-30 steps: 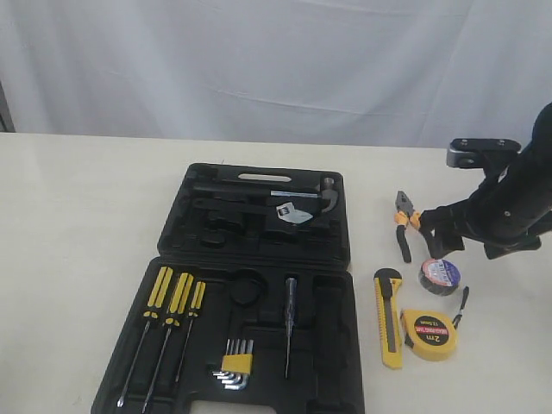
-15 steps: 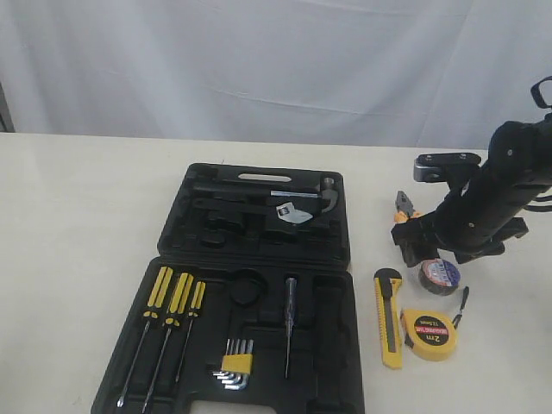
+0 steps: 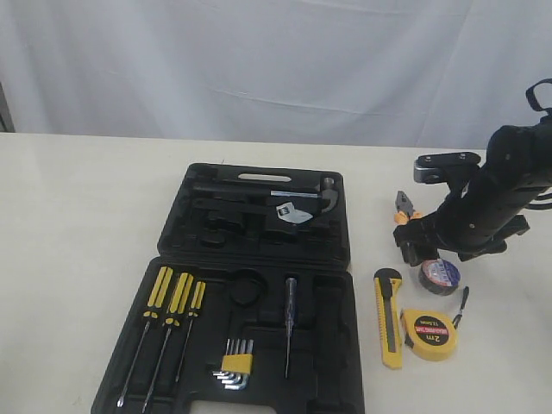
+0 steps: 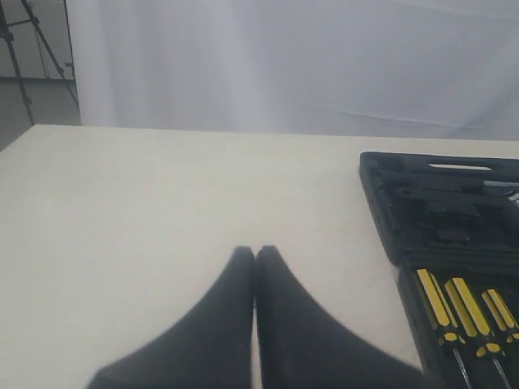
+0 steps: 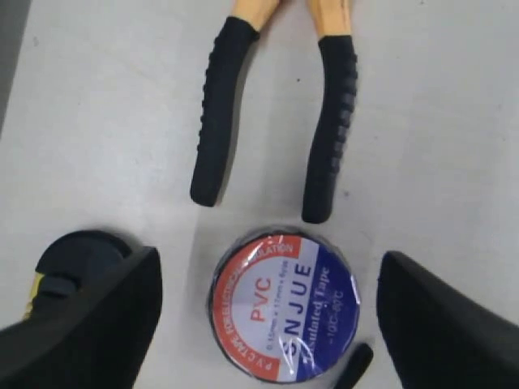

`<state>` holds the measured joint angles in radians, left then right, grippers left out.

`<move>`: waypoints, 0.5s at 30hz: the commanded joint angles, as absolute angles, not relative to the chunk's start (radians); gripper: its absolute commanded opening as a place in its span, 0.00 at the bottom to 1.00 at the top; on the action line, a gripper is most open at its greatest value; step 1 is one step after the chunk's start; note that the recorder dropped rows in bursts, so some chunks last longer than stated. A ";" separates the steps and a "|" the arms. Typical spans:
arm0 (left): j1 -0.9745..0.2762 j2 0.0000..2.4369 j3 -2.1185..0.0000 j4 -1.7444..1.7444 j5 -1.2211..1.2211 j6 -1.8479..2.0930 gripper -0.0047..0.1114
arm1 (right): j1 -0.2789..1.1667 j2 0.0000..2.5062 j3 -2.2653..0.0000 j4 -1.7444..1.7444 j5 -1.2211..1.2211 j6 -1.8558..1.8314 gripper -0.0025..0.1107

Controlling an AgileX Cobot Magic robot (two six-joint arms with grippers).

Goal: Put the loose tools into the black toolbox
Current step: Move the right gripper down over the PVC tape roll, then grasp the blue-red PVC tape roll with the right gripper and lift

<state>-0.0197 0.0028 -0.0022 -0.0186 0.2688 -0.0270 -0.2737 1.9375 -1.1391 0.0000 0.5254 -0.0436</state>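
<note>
The black toolbox [image 3: 259,259] lies open at the table's middle. To its right lie the orange-handled pliers [image 3: 402,207], the black tape roll [image 3: 441,274], the yellow-black utility knife [image 3: 388,319] and the yellow tape measure [image 3: 429,334]. My right gripper [image 3: 429,250] hovers just above the tape roll. In the right wrist view it is open [image 5: 268,263], its fingers either side of the roll [image 5: 284,312] with gaps, and the pliers' handles [image 5: 219,113] lie beyond. My left gripper [image 4: 255,253] is shut on nothing, over bare table beside the toolbox [image 4: 438,203]. The exterior view does not show it.
Yellow-handled screwdrivers [image 3: 168,302], a hex key set [image 3: 235,362] and a thin probe screwdriver [image 3: 290,323] sit in the toolbox's near half. A hammer and wrench [image 3: 293,211] fill the far half. A white curtain backs the table.
My right arm swung left and lowered over the tape roll, now hiding part of the pliers. In the last half second it barely moved. No tool has shifted.
</note>
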 commanded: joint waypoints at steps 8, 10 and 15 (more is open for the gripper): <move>-0.022 0.000 0.000 -0.021 0.268 -0.027 0.04 | -0.277 1.952 -1.138 -0.030 0.520 -0.039 0.64; -0.022 0.000 0.000 -0.021 0.268 -0.027 0.04 | -0.277 1.969 -1.138 -0.030 0.520 -0.039 0.64; -0.022 0.000 0.000 -0.021 0.268 -0.027 0.04 | -0.277 2.017 -1.138 -0.030 0.498 -0.039 0.64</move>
<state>-0.0197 0.0028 -0.0022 -0.0186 0.2688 -0.0270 -0.2737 1.9999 -1.1391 -0.0195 0.5210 -0.0436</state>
